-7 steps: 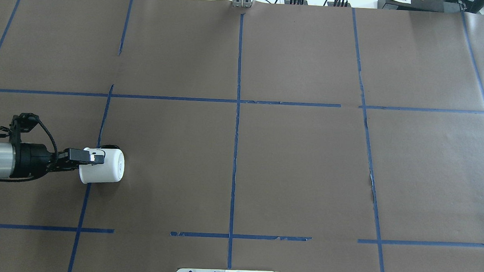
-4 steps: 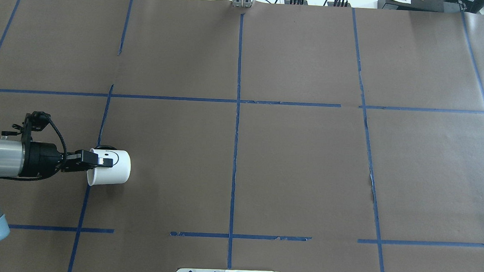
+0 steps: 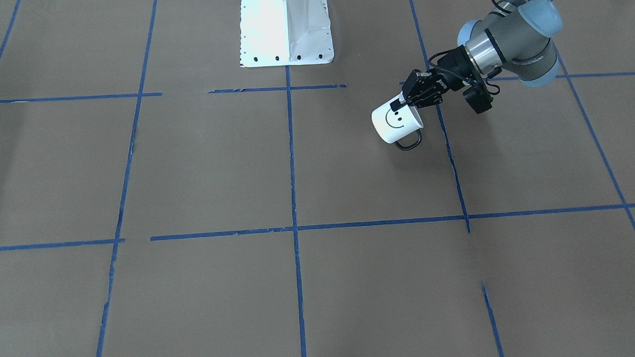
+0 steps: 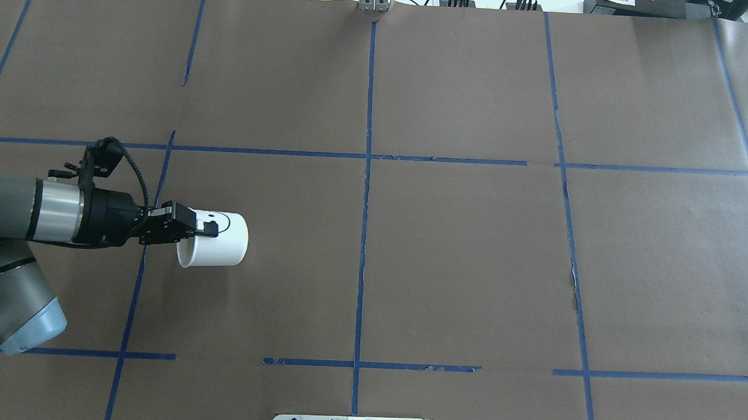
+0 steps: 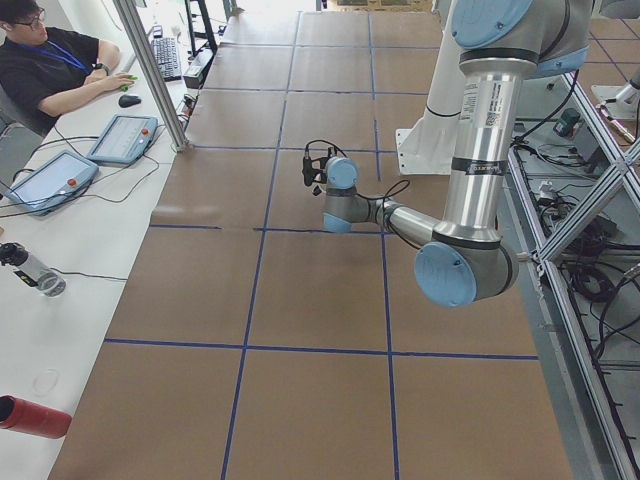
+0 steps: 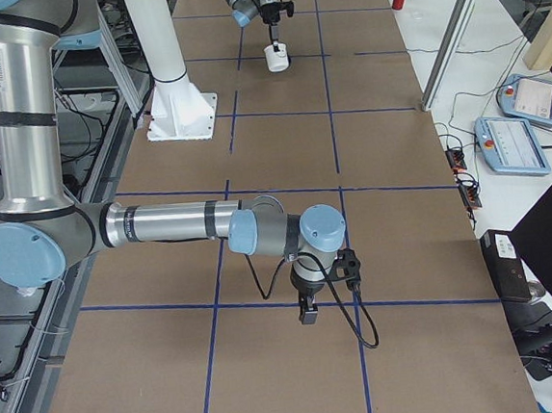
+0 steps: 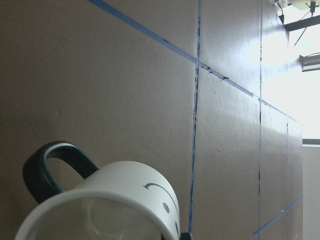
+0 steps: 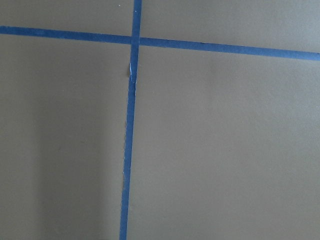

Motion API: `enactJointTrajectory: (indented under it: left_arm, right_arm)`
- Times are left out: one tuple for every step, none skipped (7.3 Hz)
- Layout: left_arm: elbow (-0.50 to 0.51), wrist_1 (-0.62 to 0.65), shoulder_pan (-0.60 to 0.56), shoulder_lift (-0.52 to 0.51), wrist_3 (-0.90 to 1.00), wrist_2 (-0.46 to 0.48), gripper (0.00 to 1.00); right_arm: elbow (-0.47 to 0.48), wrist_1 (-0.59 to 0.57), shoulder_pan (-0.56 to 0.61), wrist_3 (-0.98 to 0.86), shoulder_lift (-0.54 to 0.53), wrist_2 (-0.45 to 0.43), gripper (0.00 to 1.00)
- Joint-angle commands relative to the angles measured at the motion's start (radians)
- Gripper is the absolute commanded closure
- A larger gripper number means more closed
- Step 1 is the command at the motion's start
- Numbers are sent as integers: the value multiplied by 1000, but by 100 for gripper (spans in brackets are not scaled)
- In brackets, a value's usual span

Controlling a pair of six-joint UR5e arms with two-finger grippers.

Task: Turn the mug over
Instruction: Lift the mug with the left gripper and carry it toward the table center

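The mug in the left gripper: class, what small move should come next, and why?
Probably roll the wrist until the mouth faces up. The left gripper pinches the mug by its rim; the mug lies sideways, mouth toward the arm, so the flip looks only half done.

Robotics lab: table [image 4: 460,264] papered brown with a blue tape grid [image 4: 364,235], white robot pedestal [image 3: 286,26], teach pendants [image 6: 514,144] on a side bench, aluminium frame posts [image 5: 150,75], cable bundles [image 5: 590,278], operator [image 5: 50,70] at a keyboard [image 5: 167,58]
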Motion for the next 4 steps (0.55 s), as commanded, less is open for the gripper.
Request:
enactJointTrajectory:
  left_arm:
    - [-11,364,-21,-130,61,-15,100]
    - [-12,558,-27,-217,86,-15,100]
    - [-19,750,-27,-323,86,-12,100]
    - [-17,921,-24,-429,86,-7,100]
  right_arm:
    - [0,0,0,0,0,0,0]
    - [0,0,0,0,0,0,0]
    - [0,0,0,0,0,0,0]
    - [0,0,2,0,0,0,0]
